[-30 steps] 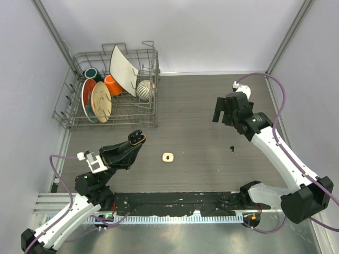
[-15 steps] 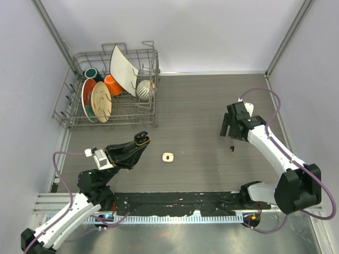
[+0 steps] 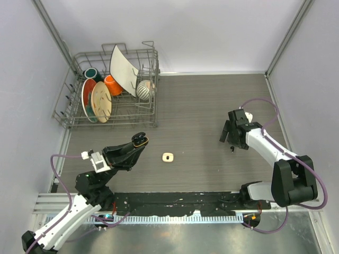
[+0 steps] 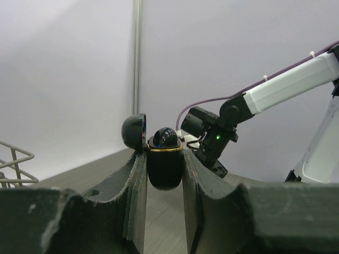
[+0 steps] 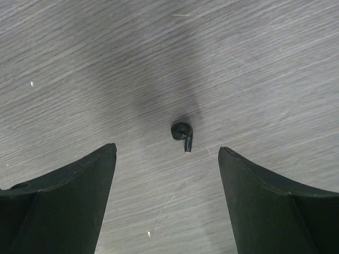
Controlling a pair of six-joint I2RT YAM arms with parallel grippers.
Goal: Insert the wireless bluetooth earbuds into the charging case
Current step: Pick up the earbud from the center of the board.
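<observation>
My left gripper [image 3: 139, 140] is shut on a black charging case [image 4: 164, 164] with a gold rim, held up off the table with its lid [image 4: 134, 132] swung open to the left. A dark rounded shape sits in the case's top. One tiny black earbud [image 5: 183, 133] lies on the dark wood table, also seen from above [image 3: 232, 147]. My right gripper [image 5: 167, 148] hangs low over it, open, with the earbud just ahead of the gap between its fingers and touching neither. From above, the right gripper [image 3: 228, 132] is just behind the earbud.
A small cream-white case-like item [image 3: 168, 157] lies on the table between the arms. A wire dish rack [image 3: 153, 114] with plates and cups stands at the back left. Grey walls close in both sides.
My right arm came down and toward me to hover over the black earbud, and its jaws have narrowed a little. My left arm, still holding the case, has barely shifted.
</observation>
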